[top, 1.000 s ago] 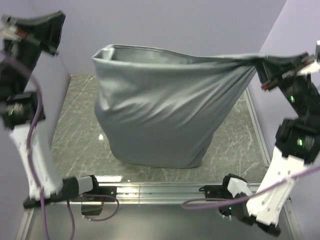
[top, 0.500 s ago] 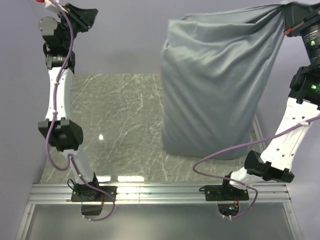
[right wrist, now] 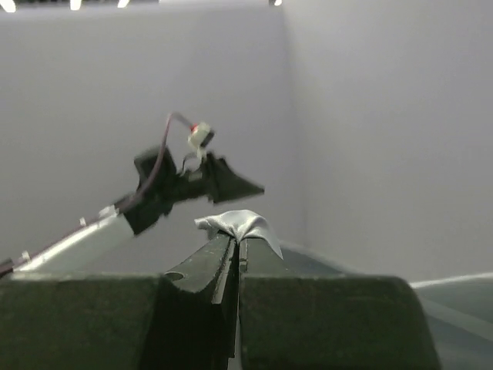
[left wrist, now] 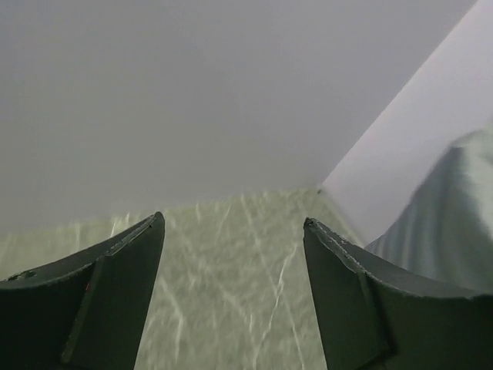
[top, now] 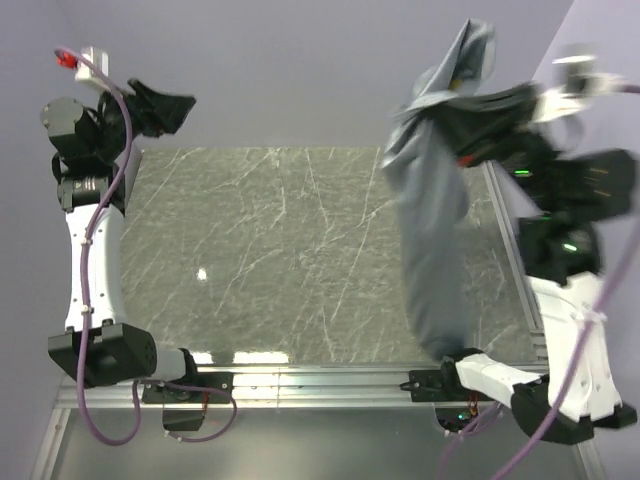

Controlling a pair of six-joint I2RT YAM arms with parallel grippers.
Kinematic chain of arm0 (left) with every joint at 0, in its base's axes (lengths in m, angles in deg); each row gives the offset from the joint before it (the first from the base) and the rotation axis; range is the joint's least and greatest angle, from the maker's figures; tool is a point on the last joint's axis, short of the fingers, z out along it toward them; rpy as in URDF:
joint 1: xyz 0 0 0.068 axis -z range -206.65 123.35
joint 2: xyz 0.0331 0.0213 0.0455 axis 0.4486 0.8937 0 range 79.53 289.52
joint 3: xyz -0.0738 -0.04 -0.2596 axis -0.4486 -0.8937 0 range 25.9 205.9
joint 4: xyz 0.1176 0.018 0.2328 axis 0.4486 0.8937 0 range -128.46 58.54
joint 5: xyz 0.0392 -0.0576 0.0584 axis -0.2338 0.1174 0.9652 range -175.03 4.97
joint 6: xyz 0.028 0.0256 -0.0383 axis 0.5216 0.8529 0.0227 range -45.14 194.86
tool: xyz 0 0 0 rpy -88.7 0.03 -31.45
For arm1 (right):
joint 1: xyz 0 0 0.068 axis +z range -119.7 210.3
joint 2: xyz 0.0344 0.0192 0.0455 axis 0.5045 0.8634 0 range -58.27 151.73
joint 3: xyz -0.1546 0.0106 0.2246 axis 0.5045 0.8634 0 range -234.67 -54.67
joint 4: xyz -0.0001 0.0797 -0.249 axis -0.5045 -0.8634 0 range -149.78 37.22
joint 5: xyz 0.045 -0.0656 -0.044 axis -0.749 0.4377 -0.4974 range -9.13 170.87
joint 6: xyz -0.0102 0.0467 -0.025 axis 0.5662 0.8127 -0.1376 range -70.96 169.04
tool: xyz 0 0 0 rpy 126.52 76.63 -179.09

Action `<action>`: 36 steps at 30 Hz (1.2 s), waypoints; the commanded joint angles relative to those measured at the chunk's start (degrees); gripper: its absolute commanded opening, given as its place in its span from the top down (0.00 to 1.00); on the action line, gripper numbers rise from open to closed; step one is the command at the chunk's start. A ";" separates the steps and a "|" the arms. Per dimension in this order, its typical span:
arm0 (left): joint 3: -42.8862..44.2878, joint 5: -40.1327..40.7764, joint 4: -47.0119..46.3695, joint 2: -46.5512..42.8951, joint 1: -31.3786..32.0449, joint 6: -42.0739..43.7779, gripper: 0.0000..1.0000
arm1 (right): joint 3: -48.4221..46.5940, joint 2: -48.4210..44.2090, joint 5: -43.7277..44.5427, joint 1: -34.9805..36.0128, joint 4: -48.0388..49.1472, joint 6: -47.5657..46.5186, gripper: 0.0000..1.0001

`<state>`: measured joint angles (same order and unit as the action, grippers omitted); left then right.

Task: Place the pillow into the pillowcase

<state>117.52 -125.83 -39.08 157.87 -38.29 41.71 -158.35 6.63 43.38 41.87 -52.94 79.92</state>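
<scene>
Top view: my right gripper (top: 462, 118) is pinching the pillowcase (top: 432, 250) near its top | it is hanging down over the right side of the table (top: 280, 230) | my left gripper (top: 168, 108) is hovering wide open, empty, far left.

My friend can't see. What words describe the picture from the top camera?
The right gripper holds the blue-grey pillowcase up high, hanging down over the marbled table. The left gripper is raised, holding nothing.
</scene>
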 commanded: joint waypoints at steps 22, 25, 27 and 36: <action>-15.48 -5.29 37.36 -5.31 -2.81 39.71 0.10 | 17.08 11.67 21.21 27.37 -29.96 -37.00 0.02; -20.33 0.97 31.83 -2.68 5.30 38.94 0.11 | 26.58 7.89 23.95 19.48 -38.31 -42.03 0.02; -21.65 5.78 29.37 0.30 10.39 38.60 0.12 | 32.38 6.73 23.70 12.53 -43.74 -45.70 0.02; -25.77 16.01 24.44 14.45 18.05 34.73 0.17 | 41.19 12.16 29.83 6.36 -52.48 -52.48 0.02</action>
<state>92.51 -114.75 -11.80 170.57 -20.48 77.34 -116.25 17.54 69.39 48.36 -101.48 31.77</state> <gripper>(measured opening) 0.832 0.984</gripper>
